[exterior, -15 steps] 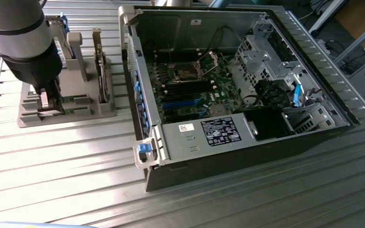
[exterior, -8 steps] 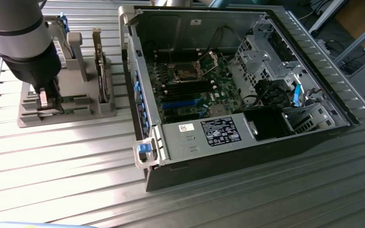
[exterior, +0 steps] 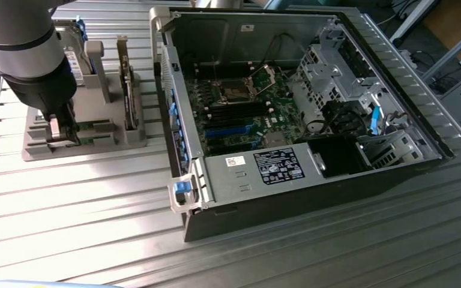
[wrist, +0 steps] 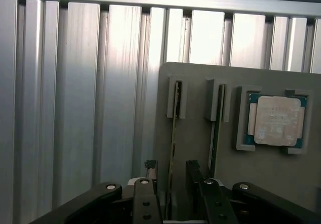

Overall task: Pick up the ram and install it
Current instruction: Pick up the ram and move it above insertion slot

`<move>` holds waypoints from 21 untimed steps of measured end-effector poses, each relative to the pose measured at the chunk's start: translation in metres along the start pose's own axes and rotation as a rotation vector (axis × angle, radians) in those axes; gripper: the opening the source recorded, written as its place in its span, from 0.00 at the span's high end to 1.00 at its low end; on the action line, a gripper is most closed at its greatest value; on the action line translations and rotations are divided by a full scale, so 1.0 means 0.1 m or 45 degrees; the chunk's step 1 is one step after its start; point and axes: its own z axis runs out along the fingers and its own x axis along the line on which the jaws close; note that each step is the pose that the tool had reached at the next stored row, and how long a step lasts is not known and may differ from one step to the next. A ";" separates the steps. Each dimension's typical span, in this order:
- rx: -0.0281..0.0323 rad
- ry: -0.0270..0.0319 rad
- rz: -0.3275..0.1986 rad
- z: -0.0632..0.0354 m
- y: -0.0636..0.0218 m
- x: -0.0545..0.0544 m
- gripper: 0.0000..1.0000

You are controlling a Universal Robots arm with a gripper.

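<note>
Ribbed aluminium table (wrist: 75,108) under a grey holder (wrist: 193,83); I see the ram (wrist: 174,123) on edge, lengthwise along the ribs, the gripper (wrist: 172,168) spread apart, straddling it.

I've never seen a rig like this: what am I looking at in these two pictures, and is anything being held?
It is a robot arm with a two-fingered gripper. One picture looks at the scene from outside; the other comes from a camera on the arm's wrist. On the ribbed metal table stand an open computer case and a grey holder with parts. The open fingers straddle the ram, a thin stick seen edge-on; a processor chip sits in that holder. Nothing is held yet.
</note>
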 end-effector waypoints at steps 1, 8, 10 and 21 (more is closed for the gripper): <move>0.0000 0.0000 0.000 0.007 0.003 0.00 0.64; 0.0001 -0.0001 0.000 0.056 0.021 0.00 0.64; 0.0000 -0.0001 0.000 0.064 0.022 0.00 0.64; 0.0001 -0.0001 0.000 0.066 0.023 0.00 0.65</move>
